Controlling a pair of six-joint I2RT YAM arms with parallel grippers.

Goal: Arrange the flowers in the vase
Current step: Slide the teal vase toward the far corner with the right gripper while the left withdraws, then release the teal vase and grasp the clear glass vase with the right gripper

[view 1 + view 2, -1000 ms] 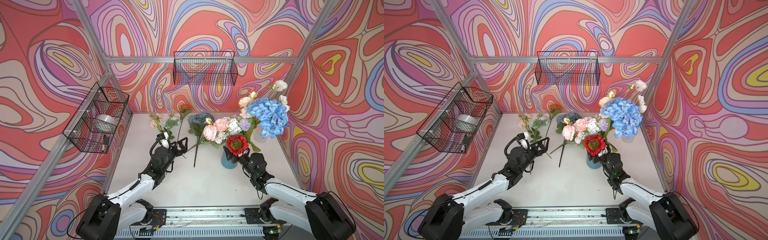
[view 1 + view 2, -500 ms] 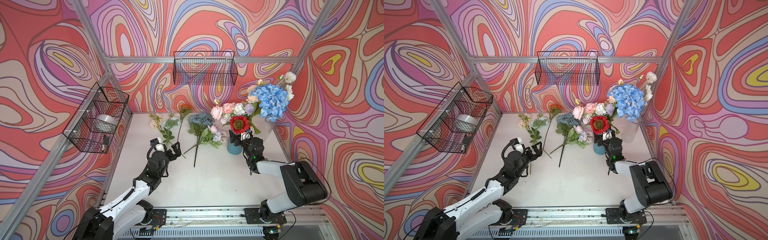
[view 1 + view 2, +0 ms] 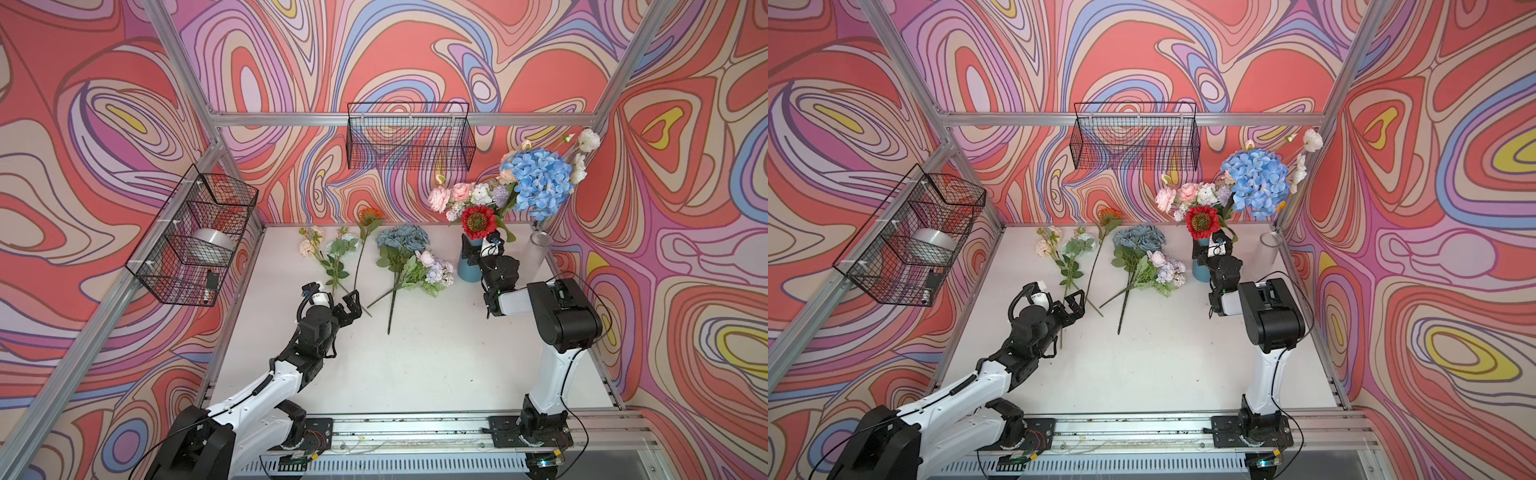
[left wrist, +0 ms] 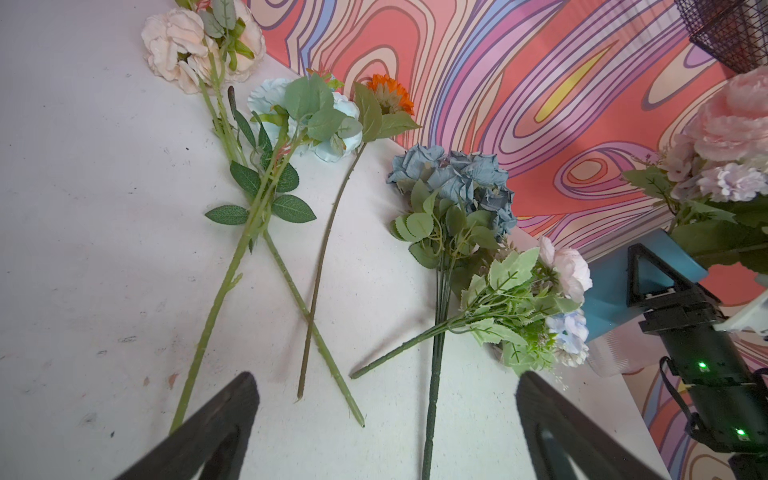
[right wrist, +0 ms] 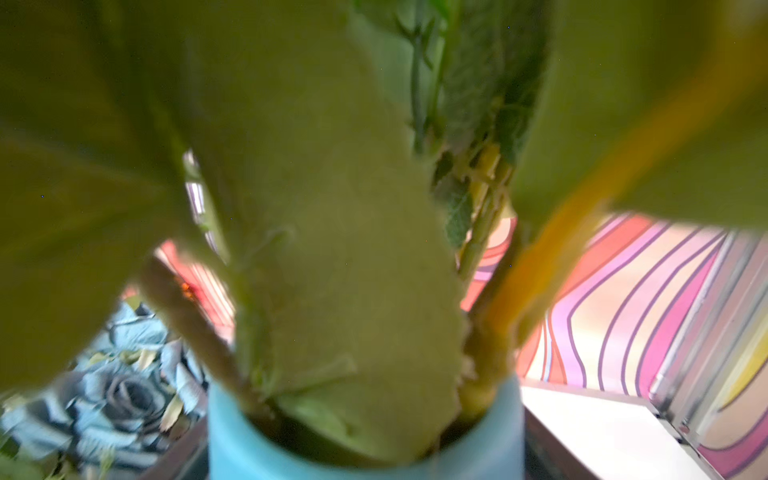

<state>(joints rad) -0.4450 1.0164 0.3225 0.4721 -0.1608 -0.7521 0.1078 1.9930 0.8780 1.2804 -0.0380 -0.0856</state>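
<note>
A light blue vase (image 3: 466,272) (image 3: 1200,272) stands at the back right, holding a red sunflower (image 3: 478,221), pink peonies (image 3: 451,195) and a big blue hydrangea (image 3: 538,180). My right gripper (image 3: 480,254) is shut on the vase (image 5: 361,449), a dark finger on each side of it. Loose flowers lie on the table: cream peonies (image 3: 309,245) (image 4: 183,41), a pale blue rose (image 4: 270,99), an orange sunflower (image 3: 371,215) (image 4: 390,95), dusty-blue roses (image 3: 402,237) (image 4: 453,174) and a lilac-pink spray (image 3: 434,266) (image 4: 561,270). My left gripper (image 3: 351,305) (image 4: 384,382) hangs open over their stem ends, holding nothing.
A clear glass cylinder (image 3: 539,249) stands by the right wall to the right of the vase. One black wire basket (image 3: 409,141) hangs on the back wall. Another black basket (image 3: 195,237) on the left wall holds a silver roll. The white table (image 3: 415,365) ends at a front rail.
My right gripper has carried the vase with its bouquet from mid-table toward the back right. The lilac-pink spray now lies clear of the vase. My left gripper has moved down and a little sideways.
</note>
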